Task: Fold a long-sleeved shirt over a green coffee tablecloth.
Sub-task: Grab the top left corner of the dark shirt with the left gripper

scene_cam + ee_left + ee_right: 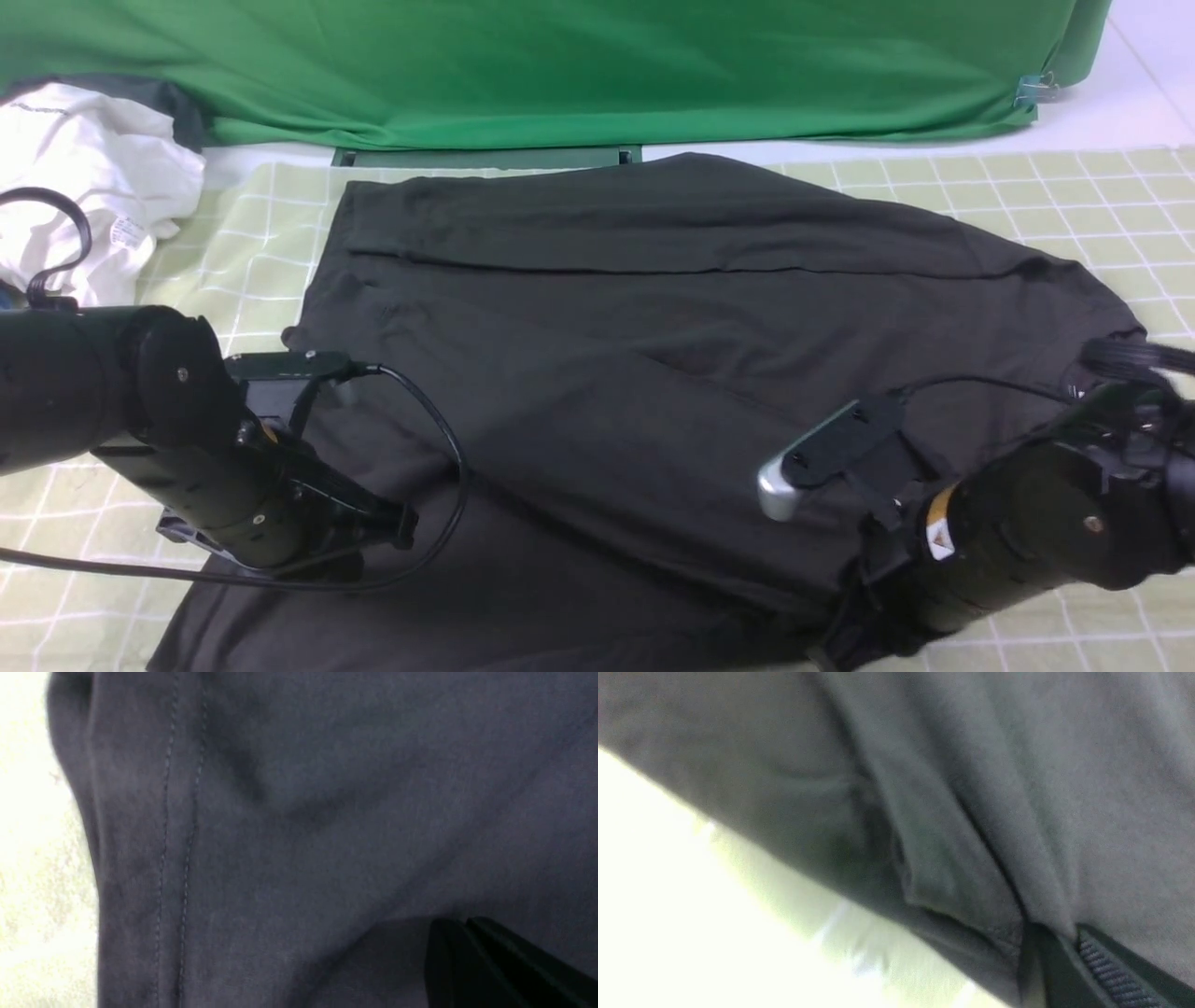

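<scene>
The long-sleeved shirt (597, 373) lies spread across the middle of the front view, black and creased. Its near edge runs off the bottom of the frame and its far edge is folded into a straight band near the top.

At lower left, the left gripper (387, 527) rests low on the shirt with its fingers pressed together. The left wrist view shows a double-stitched hem just beside them, but not whether any cloth is caught between them. A black cable (453, 467) loops over the cloth beside this arm.

At lower right, the right gripper (1057, 952) sits at the shirt's near edge. In the right wrist view its dark jaws are pinching a fold of the black cloth, which gathers into creases running up from them.

The green coffee tablecloth (1027, 196), pale with a white grid, lies under the shirt and shows on both sides and at upper right.

A crumpled white garment (93, 168) sits at upper left on the tablecloth's edge. Plain bright green fabric (560, 65) hangs across the top of the frame.
</scene>
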Action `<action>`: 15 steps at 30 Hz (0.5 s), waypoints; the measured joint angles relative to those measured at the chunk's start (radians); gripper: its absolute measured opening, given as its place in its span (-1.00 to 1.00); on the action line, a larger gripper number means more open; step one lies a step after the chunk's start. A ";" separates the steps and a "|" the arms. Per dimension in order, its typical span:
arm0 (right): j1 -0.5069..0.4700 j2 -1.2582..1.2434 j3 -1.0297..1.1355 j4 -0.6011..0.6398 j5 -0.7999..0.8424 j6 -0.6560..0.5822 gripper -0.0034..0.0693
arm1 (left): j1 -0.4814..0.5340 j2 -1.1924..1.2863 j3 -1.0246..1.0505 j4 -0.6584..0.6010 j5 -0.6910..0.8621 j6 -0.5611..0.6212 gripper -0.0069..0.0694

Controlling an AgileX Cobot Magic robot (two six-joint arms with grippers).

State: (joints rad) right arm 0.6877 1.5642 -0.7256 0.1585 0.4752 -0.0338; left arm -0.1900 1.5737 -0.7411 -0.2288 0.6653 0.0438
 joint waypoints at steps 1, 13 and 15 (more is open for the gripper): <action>0.000 -0.005 0.000 0.000 0.018 0.004 -0.84 | 0.000 0.000 0.000 0.000 0.008 0.000 -0.79; 0.000 -0.029 0.000 0.000 0.239 0.034 -0.84 | 0.000 -0.048 0.000 0.014 0.080 -0.008 -0.79; 0.000 -0.029 0.001 0.001 0.262 0.034 -0.84 | 0.000 -0.067 0.000 0.016 0.080 -0.022 -0.79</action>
State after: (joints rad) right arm 0.6877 1.5348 -0.7244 0.1597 0.7372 0.0000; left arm -0.1900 1.5071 -0.7411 -0.2132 0.7452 0.0221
